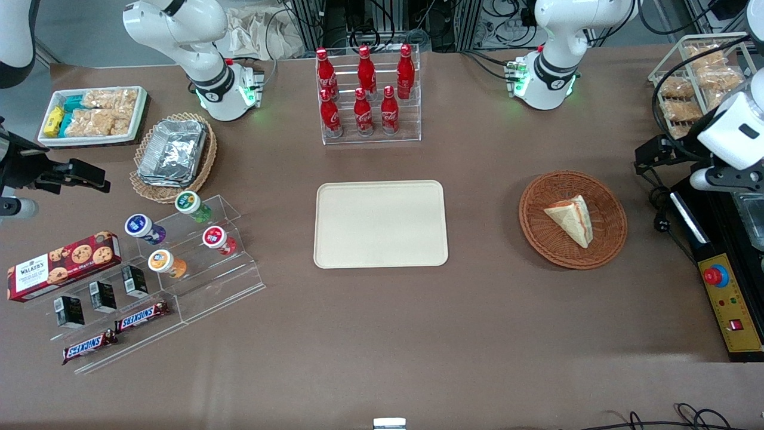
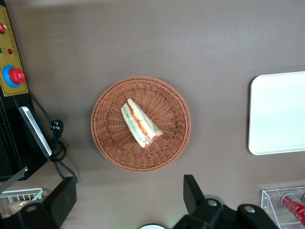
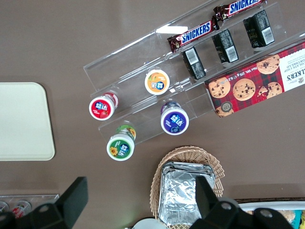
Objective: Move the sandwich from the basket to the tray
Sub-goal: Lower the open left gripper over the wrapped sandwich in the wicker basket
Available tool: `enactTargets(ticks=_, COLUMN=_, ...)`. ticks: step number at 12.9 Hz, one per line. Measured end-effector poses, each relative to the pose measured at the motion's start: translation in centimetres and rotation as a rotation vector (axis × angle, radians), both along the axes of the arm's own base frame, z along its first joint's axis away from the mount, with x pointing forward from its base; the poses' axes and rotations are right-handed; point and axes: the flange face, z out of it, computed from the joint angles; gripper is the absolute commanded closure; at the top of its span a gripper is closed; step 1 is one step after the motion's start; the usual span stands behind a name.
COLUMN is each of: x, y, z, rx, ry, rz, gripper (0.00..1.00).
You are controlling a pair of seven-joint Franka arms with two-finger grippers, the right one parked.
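One sandwich [image 1: 572, 218] lies in the round brown basket [image 1: 537, 230], on its side, with the red and green filling showing along one edge. The basket sits on the bench [image 1: 382, 334] toward the working arm's end. The cream tray [image 1: 380, 224] lies flat in the middle of the bench, well apart from the basket, and nothing is on it.

The claw [image 2: 128, 202] hangs high over the bench, near the basket but not right above the sandwich. Its two fingers [image 2: 193, 191] are spread wide with nothing between them.

So the job looks like it is only at the start. The step in hand is getting to the sandwich, and it has not been picked up yet.

Next, the claw needs to move until it is right over the sandwich, then go down into the basket. It should turn so its fingers can close on the two flat bread sides. The wedge looks soft and the wrap looks slippery, so a gentle squeeze seems best. The basket rim is low, so it should not get in the way much.
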Motion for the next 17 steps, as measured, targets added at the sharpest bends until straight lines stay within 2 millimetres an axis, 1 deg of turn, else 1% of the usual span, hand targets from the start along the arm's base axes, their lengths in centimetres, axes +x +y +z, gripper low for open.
enactTargets(ticks=5, x=0.5, y=-0.1, z=-0.5, rx=0.003, ry=0.008, rz=0.052, gripper=0.00)
enactTargets(ticks=7, x=0.6, y=-0.2, z=-1.6, rx=0.012, ry=0.028, rz=0.145, gripper=0.00)
enactTargets(ticks=9, x=0.6, y=-0.2, z=-4.0, rx=0.024, ry=0.045, rz=0.239, gripper=0.00)
enactTargets(ticks=11, x=0.2, y=-0.2, z=-7.0, rx=0.034, ry=0.017, rz=0.391, gripper=0.00)
enactTargets(ticks=14, x=-2.3, y=-0.1, z=-12.6, rx=0.045, ry=-0.015, rz=0.564, gripper=0.00)
enactTargets(ticks=16, x=-4.1, y=0.0, z=-16.3, rx=0.046, ry=-0.032, rz=0.615, gripper=0.00)
enactTargets(ticks=17, x=-4.8, y=0.2, z=-17.8, rx=0.051, ry=-0.023, rz=0.631, gripper=0.00)
